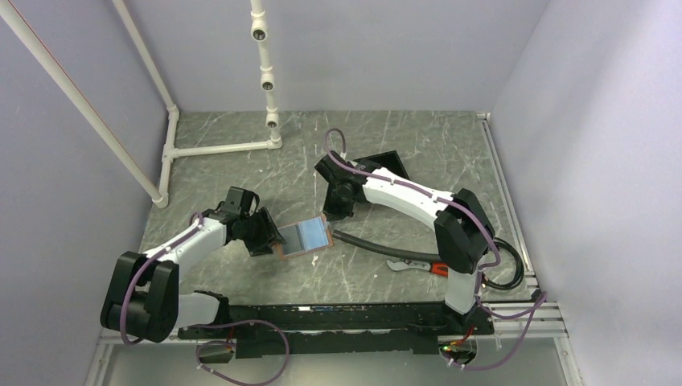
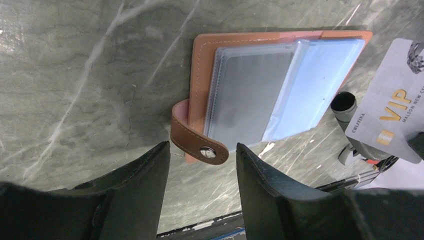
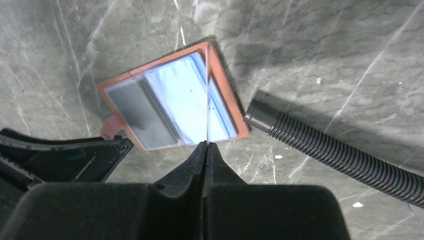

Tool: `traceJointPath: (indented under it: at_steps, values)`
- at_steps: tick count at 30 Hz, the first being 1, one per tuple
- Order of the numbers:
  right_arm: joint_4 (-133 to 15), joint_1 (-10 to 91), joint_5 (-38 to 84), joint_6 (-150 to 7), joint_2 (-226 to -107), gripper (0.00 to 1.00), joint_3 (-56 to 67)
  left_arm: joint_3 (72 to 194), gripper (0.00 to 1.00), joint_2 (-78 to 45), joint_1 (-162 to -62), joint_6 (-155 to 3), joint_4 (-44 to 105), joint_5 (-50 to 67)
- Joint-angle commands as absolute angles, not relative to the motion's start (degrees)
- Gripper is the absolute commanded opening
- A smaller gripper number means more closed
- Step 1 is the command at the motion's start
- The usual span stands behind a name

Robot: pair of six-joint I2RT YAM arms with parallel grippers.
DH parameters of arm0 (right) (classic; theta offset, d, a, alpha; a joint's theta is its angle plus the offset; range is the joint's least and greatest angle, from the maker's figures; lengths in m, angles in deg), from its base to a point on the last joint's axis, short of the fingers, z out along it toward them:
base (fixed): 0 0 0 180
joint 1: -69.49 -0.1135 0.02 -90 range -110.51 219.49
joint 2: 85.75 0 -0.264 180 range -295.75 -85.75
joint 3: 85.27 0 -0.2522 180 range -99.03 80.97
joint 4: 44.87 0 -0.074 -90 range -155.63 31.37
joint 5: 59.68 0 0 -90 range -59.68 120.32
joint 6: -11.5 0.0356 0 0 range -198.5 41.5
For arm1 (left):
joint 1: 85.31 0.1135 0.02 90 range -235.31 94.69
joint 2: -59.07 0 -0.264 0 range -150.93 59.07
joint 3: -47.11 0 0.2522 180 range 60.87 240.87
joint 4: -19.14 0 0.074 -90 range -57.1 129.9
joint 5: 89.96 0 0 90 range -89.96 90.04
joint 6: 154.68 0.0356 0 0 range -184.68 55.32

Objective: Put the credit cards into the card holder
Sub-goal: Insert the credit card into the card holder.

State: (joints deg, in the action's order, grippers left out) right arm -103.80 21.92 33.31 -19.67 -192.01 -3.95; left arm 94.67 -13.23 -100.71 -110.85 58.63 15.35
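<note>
**Credit card** [image 2: 395, 105]
- Handling, as judged: thin, stiff plastic. Light, slick on both faces, likely to flex a little but not fold.
- Best hold is by one short edge, so the opposite edge is free to lead into a sleeve.
- Look: pale grey face with gold "VIP" lettering and small print beside it. The right wrist view shows it edge-on as a bare thin line.
- Place: over the open card holder [image 2: 200, 65]. Whether its far edge touches the sleeves [image 2: 260, 85] cannot be told.
- The right hand [image 3: 206, 145] is pinched shut on the card's near edge.
- No other card is in view.

**Card holder**
- Tan-brown leather bifold, lying open and flat on the grey marbled desk [image 2: 75, 75].
- Clear glossy sleeves are fanned across it, and one is lifted partway.
- A strap [image 2: 182, 132] with a metal snap [image 2: 207, 152] curls off one edge.
- Handling, as judged: soft and light, apt to skate on the smooth desk if nudged. The sleeves are floppy, so their mouths may need steadying.

**Left hand** [image 2: 201, 150]
- Half-wide and holding nothing.
- It sits just beside the holder's strap edge, one finger on either side of the strap.

**Further out**
- A black ribbed hose [image 3: 325, 150] ends just beside the holder, on the edge opposite the strap.
</note>
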Motion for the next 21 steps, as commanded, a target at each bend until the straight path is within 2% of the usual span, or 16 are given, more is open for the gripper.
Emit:
traceJointPath:
  at_steps: [1, 4, 6, 8, 14, 21]
  values:
    - [-97.6, 22.0, 26.0, -28.7, -190.0, 0.0, -2.5, 93.9, 0.56, -14.3, -100.5, -110.2, 56.7, 15.3]
    - [-85.9, 22.6, 11.8, -40.7, -187.0, 0.0, 3.8, 93.6, 0.56, -15.1, -100.5, -110.0, 56.3, 15.0]
    - [-76.7, 22.5, 5.5, -43.0, -184.6, 0.0, 10.3, 93.1, 0.54, -15.7, -100.5, -110.0, 55.8, 14.9]
    - [-76.8, 23.0, -0.2, -46.0, -186.1, 0.0, 10.6, 92.7, 0.51, -16.2, -100.5, -109.9, 55.1, 14.8]
    - [-73.3, 24.3, -6.3, -49.7, -188.8, 0.0, 14.5, 92.8, 0.44, -18.9, -100.5, -109.4, 54.5, 13.9]
    - [-70.4, 26.4, -7.7, -50.7, -188.7, 0.0, 17.8, 92.1, 0.41, -20.1, -100.5, -109.8, 53.5, 13.6]
